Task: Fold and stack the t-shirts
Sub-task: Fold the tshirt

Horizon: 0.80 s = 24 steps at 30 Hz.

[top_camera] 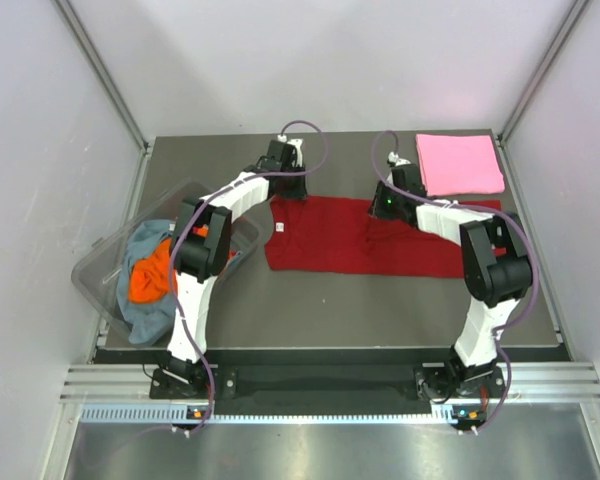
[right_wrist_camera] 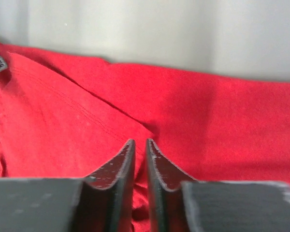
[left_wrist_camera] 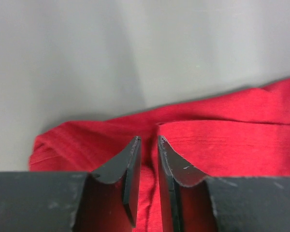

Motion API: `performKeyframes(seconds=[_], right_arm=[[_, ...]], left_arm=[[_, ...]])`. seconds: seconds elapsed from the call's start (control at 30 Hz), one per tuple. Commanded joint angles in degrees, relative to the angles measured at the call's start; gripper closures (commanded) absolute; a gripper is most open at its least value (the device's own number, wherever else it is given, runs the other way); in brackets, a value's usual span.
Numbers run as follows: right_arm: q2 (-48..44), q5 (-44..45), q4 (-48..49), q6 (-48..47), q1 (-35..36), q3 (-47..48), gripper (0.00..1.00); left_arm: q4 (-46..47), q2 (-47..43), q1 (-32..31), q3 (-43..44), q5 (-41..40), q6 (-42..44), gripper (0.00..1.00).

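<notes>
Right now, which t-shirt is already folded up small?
The light pink cloth t-shirt, far right corner: a neat square. The dark red cloth t-shirt lies spread out long.

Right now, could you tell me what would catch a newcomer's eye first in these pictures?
The dark red t-shirt lies spread across the middle of the table, with the left arm and right arm both reaching to its far edge. Next comes the light pink t-shirt, folded neatly at the far right corner. Then the clear tub at the table's left edge, holding crumpled orange cloth and grey-blue cloth.
</notes>
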Motion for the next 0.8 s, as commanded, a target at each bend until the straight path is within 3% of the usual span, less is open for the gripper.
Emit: performKeyframes(seconds=[0.0, 0.03, 0.2, 0.47, 0.77], right_arm=[[-4.3, 2.4, -2.56, 1.05, -0.76, 1.3, 0.82], [-4.91, 3.11, -3.88, 1.4, -0.76, 1.82, 0.78], [-8.25, 2.69, -12.33, 3.42, -0.67, 3.33, 0.77], [-15.28, -3.3, -20.59, 5.36, -0.58, -2.47, 0.81], [-20.82, 1.62, -23.67, 7.64, -3.04, -11.69, 0.85]], left_arm=[[-2.05, -2.63, 0.31, 2.63, -4.54, -0.47, 0.74], [-2.4, -3.51, 0.31, 2.55, -5.6, -0.56, 0.74], [-6.35, -11.32, -0.13, 0.8, -4.64, -1.35, 0.73], [-4.87, -28.64, -6.71, -20.2, -3.76, -7.84, 0.73], [-6.8, -30.94, -14.1, -33.31, -9.03, -11.1, 0.75]])
